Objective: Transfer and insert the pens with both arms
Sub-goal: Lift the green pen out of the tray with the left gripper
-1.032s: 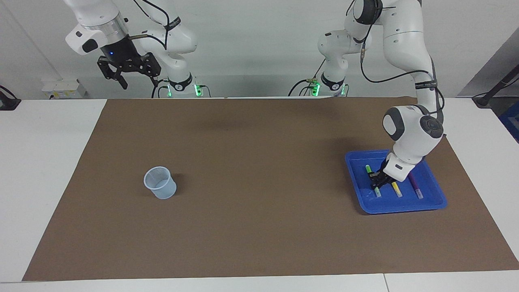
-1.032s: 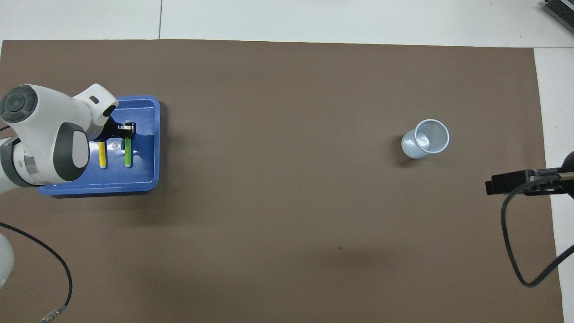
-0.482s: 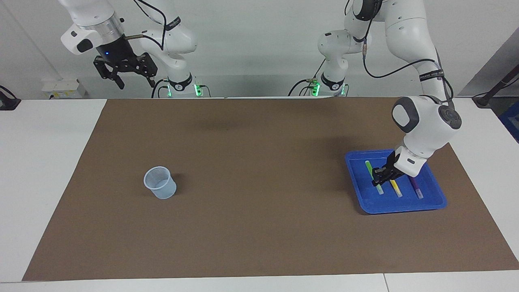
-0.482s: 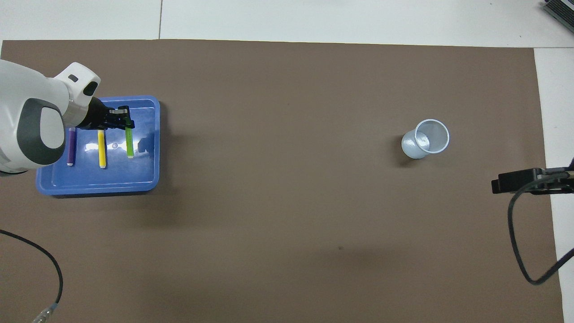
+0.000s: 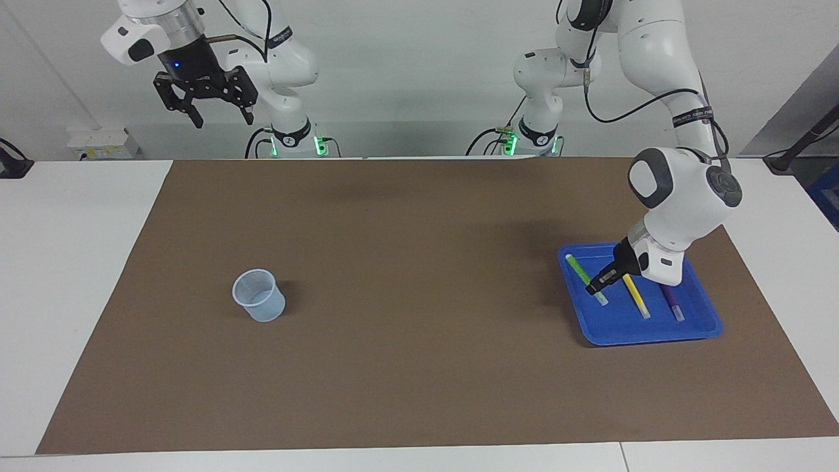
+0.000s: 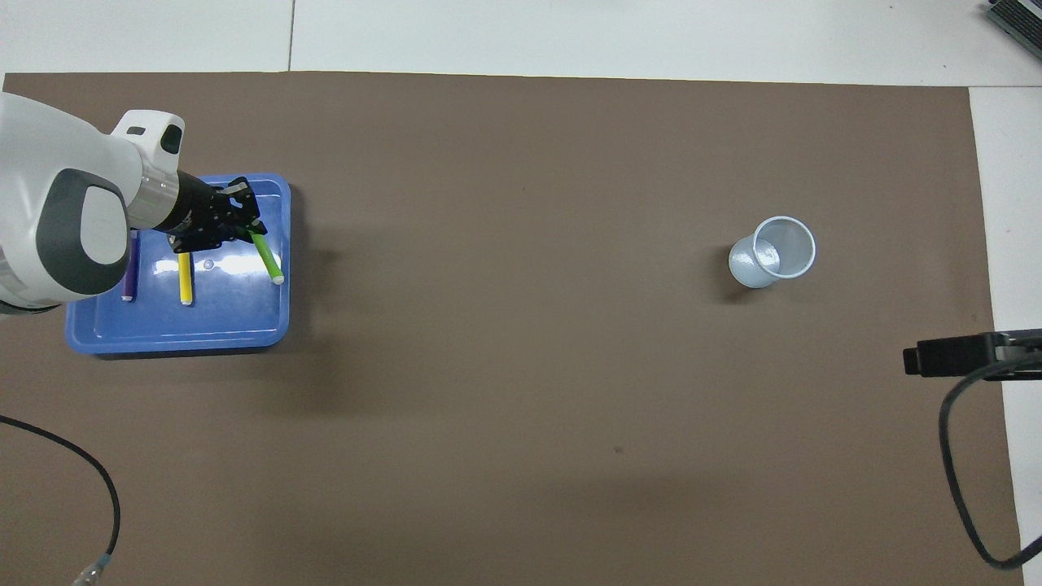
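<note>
Your left hand (image 5: 600,283), clamped on the green pen (image 5: 585,278), has lifted it askew over the tray (image 5: 655,331) (handover next); your right hand (image 5: 208,98) waits open.

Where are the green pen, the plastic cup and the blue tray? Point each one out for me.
green pen (image 5: 579,269): facing view, on its green barrel, above the left pincer's grip.
plastic cup (image 5: 260,296): facing view, on its side wall.
blue tray (image 6: 175,340): overhead view, on the rim nearest the robots.

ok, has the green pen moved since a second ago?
Yes. The green pen, held by the left gripper, now slants toward the blue tray edge nearest the cup.
</note>
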`<act>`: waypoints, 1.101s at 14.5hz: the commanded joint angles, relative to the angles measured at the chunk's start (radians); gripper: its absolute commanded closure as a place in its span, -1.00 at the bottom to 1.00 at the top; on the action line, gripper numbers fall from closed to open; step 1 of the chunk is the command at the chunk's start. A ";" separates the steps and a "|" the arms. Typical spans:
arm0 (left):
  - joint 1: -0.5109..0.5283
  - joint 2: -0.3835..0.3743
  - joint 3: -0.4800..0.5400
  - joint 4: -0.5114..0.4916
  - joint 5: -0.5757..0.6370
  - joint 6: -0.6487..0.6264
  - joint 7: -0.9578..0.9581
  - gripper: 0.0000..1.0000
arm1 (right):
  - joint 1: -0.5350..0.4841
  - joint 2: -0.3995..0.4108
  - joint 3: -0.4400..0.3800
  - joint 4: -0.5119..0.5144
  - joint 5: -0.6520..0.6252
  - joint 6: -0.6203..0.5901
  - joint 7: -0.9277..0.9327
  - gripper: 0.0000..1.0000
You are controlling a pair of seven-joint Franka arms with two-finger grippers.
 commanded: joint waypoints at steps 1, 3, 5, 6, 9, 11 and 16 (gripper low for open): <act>-0.036 -0.025 0.012 -0.004 -0.068 -0.028 -0.187 1.00 | -0.006 -0.037 0.004 -0.037 0.004 -0.003 -0.050 -1.00; -0.036 -0.026 0.012 -0.006 -0.132 -0.028 -0.239 1.00 | -0.003 -0.051 0.008 -0.077 0.015 0.051 -0.076 -1.00; -0.037 -0.026 0.012 -0.009 -0.174 -0.025 -0.284 1.00 | -0.020 -0.052 -0.004 -0.156 0.125 0.170 -0.175 -1.00; -0.047 -0.026 0.012 -0.009 -0.191 -0.021 -0.316 1.00 | -0.031 -0.036 -0.004 -0.172 0.157 0.207 -0.210 -1.00; -0.100 -0.025 0.012 -0.009 -0.256 0.016 -0.454 1.00 | -0.022 0.029 0.002 -0.192 0.246 0.310 -0.167 -1.00; -0.123 -0.025 0.012 -0.018 -0.296 0.054 -0.505 1.00 | 0.003 0.082 0.008 -0.195 0.329 0.371 -0.113 -1.00; -0.180 -0.022 0.012 -0.033 -0.373 0.152 -0.636 1.00 | 0.205 0.191 0.009 -0.264 0.449 0.730 0.180 -1.00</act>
